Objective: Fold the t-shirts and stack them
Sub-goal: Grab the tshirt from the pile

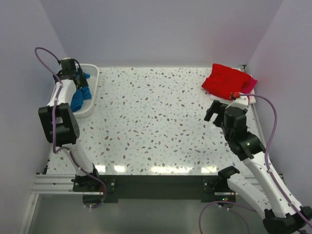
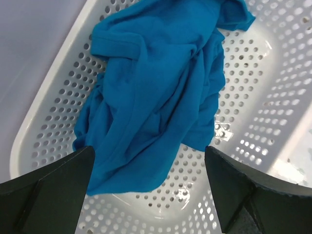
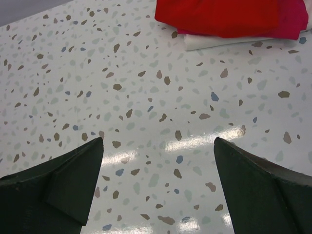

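**In the basket, a crumpled blue t-shirt**

The left gripper hangs just above it, jaws wide apart. At the tabletop's far right corner, the red t-shirt lies on the magenta-pink t-shirt. The right gripper hovers nearby, jaws apart.

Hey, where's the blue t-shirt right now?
The blue t-shirt lies crumpled in the white mesh basket at the top view's far left, directly under the open left pincer.
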You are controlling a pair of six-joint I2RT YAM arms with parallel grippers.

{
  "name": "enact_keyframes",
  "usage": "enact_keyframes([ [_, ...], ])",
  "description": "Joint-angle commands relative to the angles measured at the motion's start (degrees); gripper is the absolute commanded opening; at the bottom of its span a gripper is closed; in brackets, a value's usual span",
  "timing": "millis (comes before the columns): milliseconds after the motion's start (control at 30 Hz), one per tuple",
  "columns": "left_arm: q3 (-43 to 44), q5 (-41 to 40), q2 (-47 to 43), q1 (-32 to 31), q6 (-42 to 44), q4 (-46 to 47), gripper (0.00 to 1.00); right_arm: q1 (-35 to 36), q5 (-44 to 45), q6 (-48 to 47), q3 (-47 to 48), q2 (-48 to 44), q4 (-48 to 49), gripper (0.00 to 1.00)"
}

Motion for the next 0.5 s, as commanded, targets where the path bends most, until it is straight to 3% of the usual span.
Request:
enact_keyframes([
  [0, 4.23, -2.86, 3.56, 1.13, 0.72, 0.46, 1.0, 0.09, 0.45, 1.57, 0.15, 0.12, -0.23, 0.99],
  [367, 5.38, -3.92, 13.94, 1.84, 2.04, -1.39, 1.0, 0.09, -0.07, 2.55, -0.47, 0.91, -0.23, 0.99],
  [467, 4.5, -2.78, 14.64, 1.84, 2.21, -1.48, 0.78, 0.09, 0.19, 2.11, 0.15, 1.61, -0.32, 0.99],
])
